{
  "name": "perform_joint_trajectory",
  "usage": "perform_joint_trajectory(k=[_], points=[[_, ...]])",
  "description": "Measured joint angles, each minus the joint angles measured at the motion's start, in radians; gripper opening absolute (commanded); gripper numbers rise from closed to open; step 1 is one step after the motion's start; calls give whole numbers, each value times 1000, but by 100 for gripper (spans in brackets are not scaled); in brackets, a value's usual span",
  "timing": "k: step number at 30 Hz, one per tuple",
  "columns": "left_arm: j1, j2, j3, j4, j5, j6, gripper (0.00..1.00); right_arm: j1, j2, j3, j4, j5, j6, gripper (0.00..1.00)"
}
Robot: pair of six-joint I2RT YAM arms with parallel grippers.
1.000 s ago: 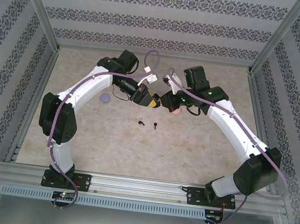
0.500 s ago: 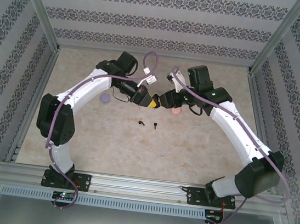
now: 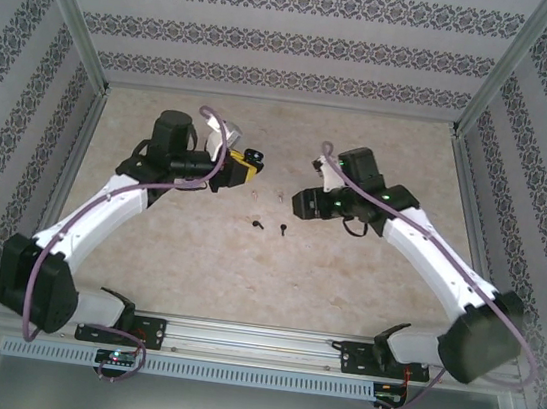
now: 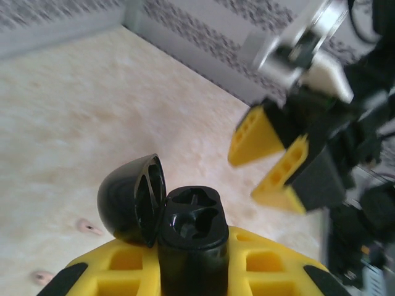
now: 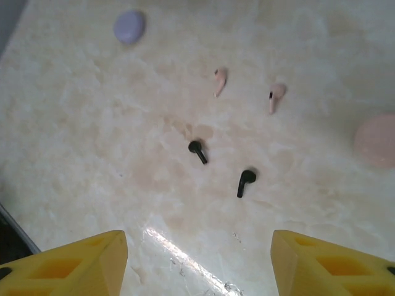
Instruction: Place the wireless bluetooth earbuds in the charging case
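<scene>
Left gripper (image 4: pixel 191 274): fingers clamped on the black charging case (image 4: pixel 190 225), held up off the table with its lid hinged open.
Right gripper (image 5: pixel 197 262): fingers spread wide, holding nothing, hanging above the table (image 5: pixel 92 154).
Black earbuds (image 5: pixel 197 151): two, lying loose and apart near the table's middle.
Pink earbuds (image 5: pixel 220 81): two, just beyond the black pair, toward the far edge.
Pink case (image 5: pixel 375 140): on the table near the pink earbuds.
Lilac case (image 5: pixel 129 26): on the table, well apart from the earbuds.

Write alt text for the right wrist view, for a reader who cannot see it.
Two black earbuds lie loose on a pale marbled table, two pale pink earbuds beyond them. A lilac case sits upper left, a pink case at the right edge. The right hand, yellow fingers open, frames the bottom.
</scene>
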Motion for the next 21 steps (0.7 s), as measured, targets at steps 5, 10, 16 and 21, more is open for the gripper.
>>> perform_joint_trajectory(k=[5,10,16,21], points=[[0,-112,-145,209,-188,-67,0,65,184,28,5,56,18,64],[0,-169,-251,366,-319,-98,0,145,381,153,-8,98,-28,58],[0,-192,-258,410,-400,-157,0,197,539,270,-42,132,-132,53],[0,-208,-262,475,-435,-207,0,210,634,354,-89,148,-195,53]])
